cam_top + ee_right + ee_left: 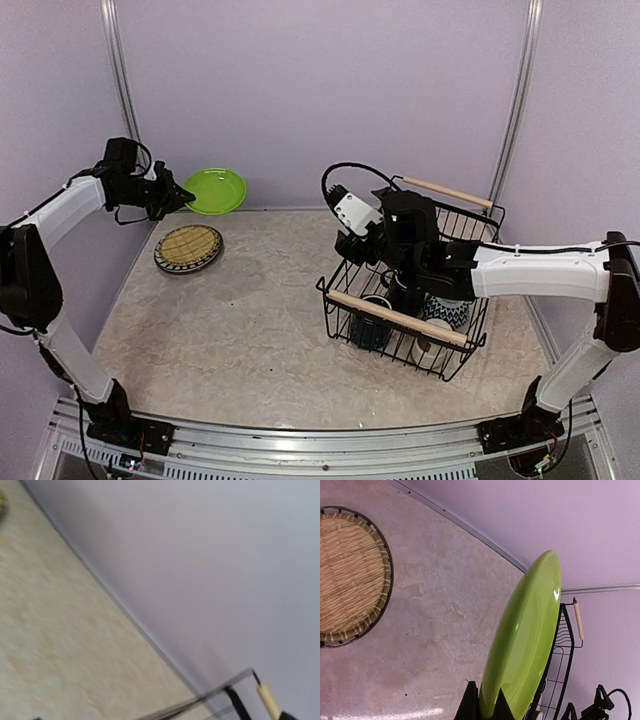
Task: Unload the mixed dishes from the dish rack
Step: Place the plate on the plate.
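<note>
**A:** Where's the lime green plate?

**B:** It's out of the dish rack, at the far left of the table, close to the back wall. The left gripper is clamped on its rim, with the fingers pinching either face.

**A:** Which way does it lie?

**B:** From above it's tilted and face up, reaching rightward from the gripper. The left wrist view has it edge-on, a long sliver running from the fingers toward the rack's wooden handle. It's held clear of the table.

**A:** And the rest?

**B:** The tan lattice plate lies flat on the table, just nearer than the green one. A dark blue mug and the blue-white bowl sit in the rack.

**A:** Right gripper?

**B:** The right gripper is raised over the rack. Its wrist view is blurred, but its fingers are open.
</note>
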